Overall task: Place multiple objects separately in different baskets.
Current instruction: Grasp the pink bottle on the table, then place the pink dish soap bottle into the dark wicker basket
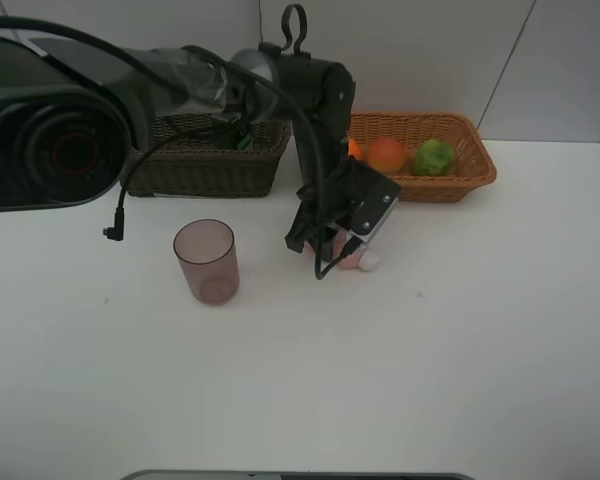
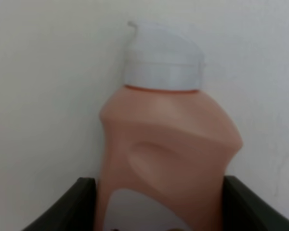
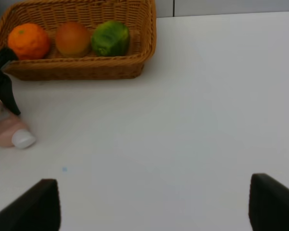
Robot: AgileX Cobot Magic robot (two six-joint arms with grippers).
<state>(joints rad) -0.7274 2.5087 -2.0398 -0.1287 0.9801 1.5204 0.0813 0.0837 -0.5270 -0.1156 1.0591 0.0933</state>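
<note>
Currently left fingers (image 2: 72,207) clamp the pink tube (image 2: 168,159) by its lower body. It lies on the table (image 1: 430,350), near side of the light basket (image 1: 470,170). Risk: the wall looks soft and dented, so the tube may slip or pivot cap-down on lift. Tube is salmon-pink with a white flip cap and pale label. Right fingers (image 3: 33,207) are spread, empty.

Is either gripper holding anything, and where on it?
Left gripper clamps the pink tube across its body, away from the white cap. Right gripper holds nothing.
</note>
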